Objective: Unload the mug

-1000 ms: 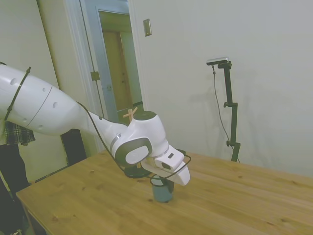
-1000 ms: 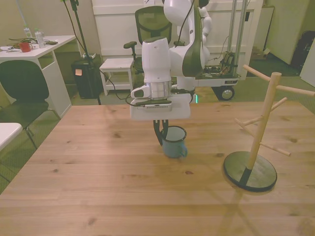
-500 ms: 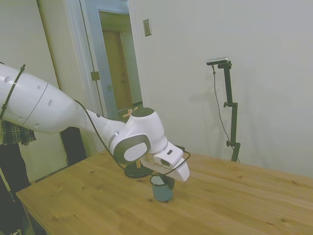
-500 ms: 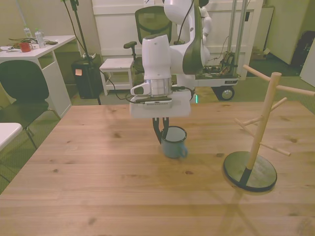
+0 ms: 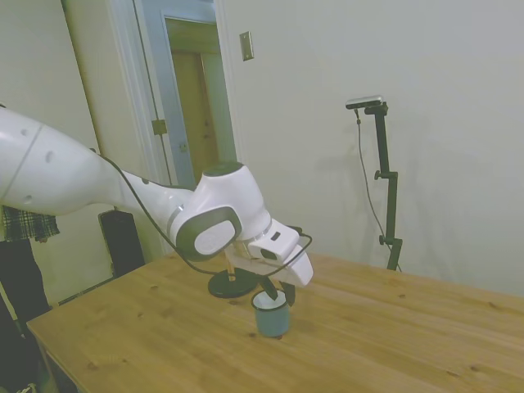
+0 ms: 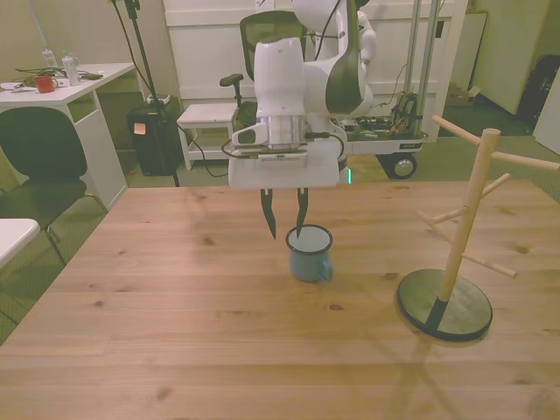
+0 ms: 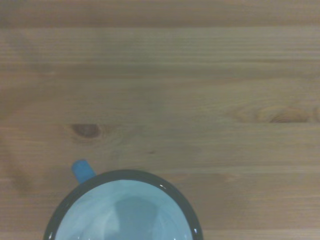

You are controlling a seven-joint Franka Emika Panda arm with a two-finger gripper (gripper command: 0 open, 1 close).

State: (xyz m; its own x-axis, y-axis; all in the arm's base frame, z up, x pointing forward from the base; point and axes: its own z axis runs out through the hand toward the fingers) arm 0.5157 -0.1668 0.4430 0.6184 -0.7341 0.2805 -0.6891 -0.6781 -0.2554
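Mug (image 6: pixel 310 254) on table (image 6: pixel 175 306), front view's left of stand (image 6: pixel 451 254).

mug (image 6: pixel 310 255): light blue, dark rim, pale inside
surface (image 6: pixel 175 306): knotty brown wood grain
stand (image 6: pixel 455 254): pale wood, black base

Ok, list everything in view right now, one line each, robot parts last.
mug: one, light blue with a white inside and a dark rim, upright on the table near its middle, handle toward the front view's right.
wooden stand: one, pale wood branches on a black round base, on the table at the front view's right, no mug on it.
table: one, light wood planks, bearing the mug and the stand.
office chair: one, dark mesh back, behind the table in the front view.
white desk: one, at the front view's left, small items on top.
doorway: one, open, in the side view behind the arm.
gripper: one, dark fingers under a white arm, open, just above the mug's rim, holding nothing.
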